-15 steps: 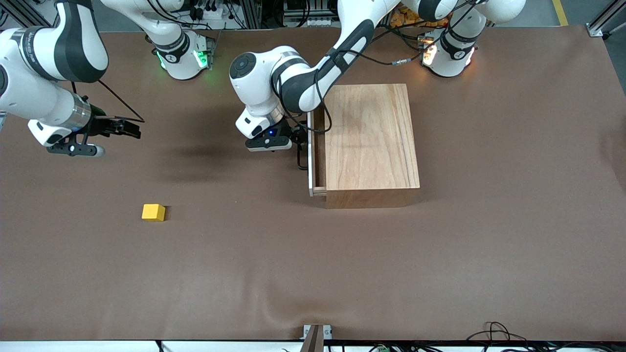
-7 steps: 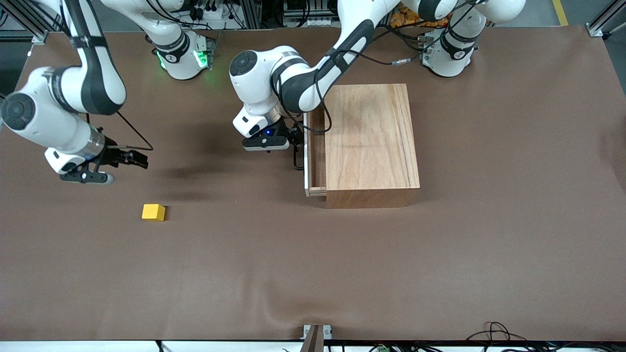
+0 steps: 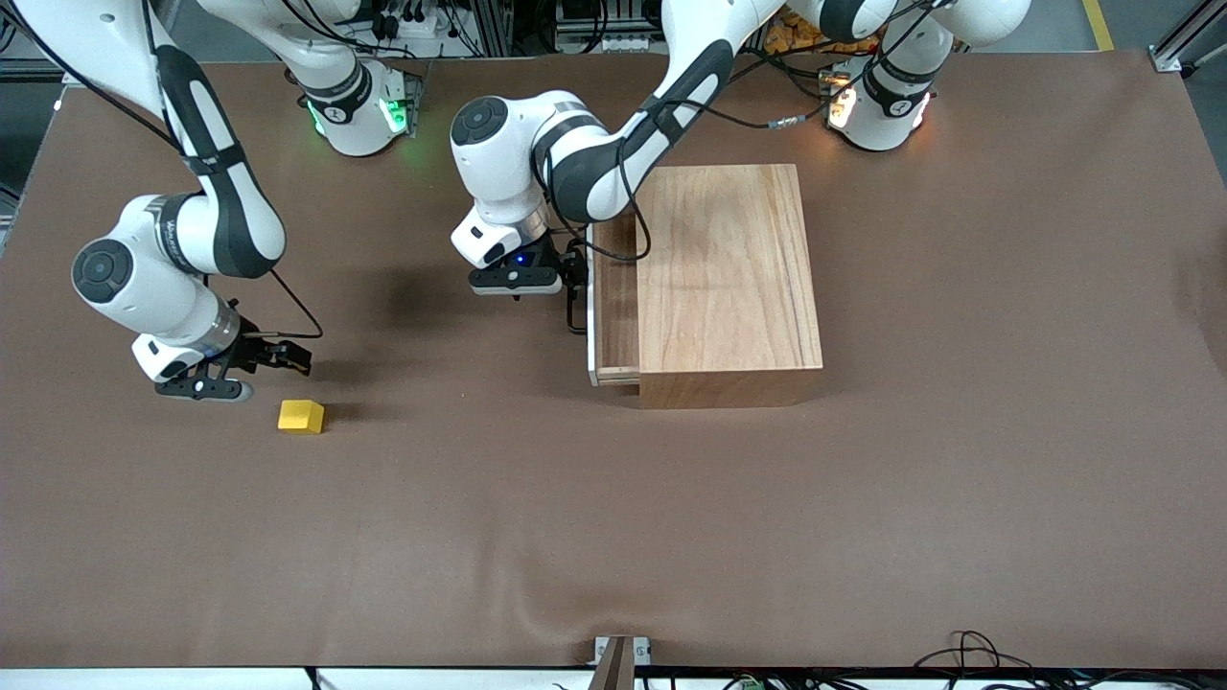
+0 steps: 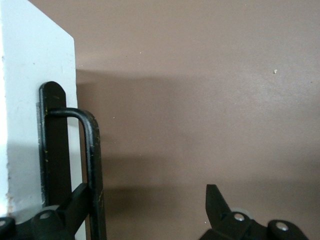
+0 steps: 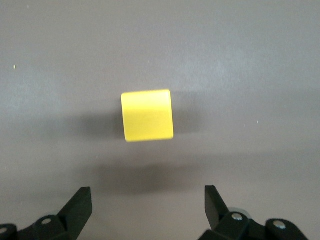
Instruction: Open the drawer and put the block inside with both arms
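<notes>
Brown desk (image 3: 863, 527): wooden box (image 3: 729, 278), drawer (image 3: 613, 297) partly out. Left pincer (image 3: 573, 287) spread, one finger hooked inside handle (image 4: 92, 165). Right pincer (image 3: 288, 356) spread, hovering by yellow block (image 3: 301, 416).

White jointed arms (image 3: 613, 144), black joint sections, loose black cables, green- and orange-lit round bases, dark jaws with silver screws
</notes>
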### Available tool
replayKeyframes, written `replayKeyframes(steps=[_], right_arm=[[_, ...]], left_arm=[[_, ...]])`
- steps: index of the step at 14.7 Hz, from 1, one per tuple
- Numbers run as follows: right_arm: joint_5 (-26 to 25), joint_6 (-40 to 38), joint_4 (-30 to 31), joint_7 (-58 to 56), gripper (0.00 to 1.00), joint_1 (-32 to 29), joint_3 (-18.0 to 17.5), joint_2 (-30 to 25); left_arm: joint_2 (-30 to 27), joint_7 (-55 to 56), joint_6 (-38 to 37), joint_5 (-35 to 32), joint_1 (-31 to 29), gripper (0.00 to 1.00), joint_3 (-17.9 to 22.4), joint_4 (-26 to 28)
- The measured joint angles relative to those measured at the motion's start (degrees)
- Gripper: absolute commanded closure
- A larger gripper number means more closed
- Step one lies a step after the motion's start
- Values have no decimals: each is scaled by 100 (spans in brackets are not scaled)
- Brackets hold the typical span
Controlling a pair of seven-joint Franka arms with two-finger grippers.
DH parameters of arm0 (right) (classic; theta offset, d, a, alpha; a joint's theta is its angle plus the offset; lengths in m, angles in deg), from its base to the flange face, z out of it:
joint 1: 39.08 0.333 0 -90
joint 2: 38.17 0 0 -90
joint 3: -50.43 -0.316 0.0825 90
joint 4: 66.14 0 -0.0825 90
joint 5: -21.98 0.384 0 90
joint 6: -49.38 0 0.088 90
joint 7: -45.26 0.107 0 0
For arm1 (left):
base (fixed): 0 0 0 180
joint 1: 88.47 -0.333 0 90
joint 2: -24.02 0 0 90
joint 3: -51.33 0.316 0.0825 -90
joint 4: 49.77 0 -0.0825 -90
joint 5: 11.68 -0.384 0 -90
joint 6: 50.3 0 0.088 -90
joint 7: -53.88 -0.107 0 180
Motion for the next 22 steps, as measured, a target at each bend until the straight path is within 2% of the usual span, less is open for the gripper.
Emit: replayKeyframes(steps=[10,15,16,17,18,22], right_arm=[[-20,468,-1054,-6,0,6,-2,1219],[-27,696,-1236,-7,0,33,-2,1679],[-27,699,-1236,-7,20,39,-2,1706],[-27,700,-1233,-7,64,42,-3,1723],[-27,712,-1214,-7,85,42,-2,1734],[-27,845,-1121,14,86,39,7,1737]], left_arm=[[35,4,429,6,1,0,-3,1],[55,3,776,44,1,0,-4,2],[55,3,811,55,1,0,-4,1],[56,3,834,74,0,0,-4,0],[56,1,880,112,-3,0,-3,-2],[55,1,1081,214,-23,0,0,-5]])
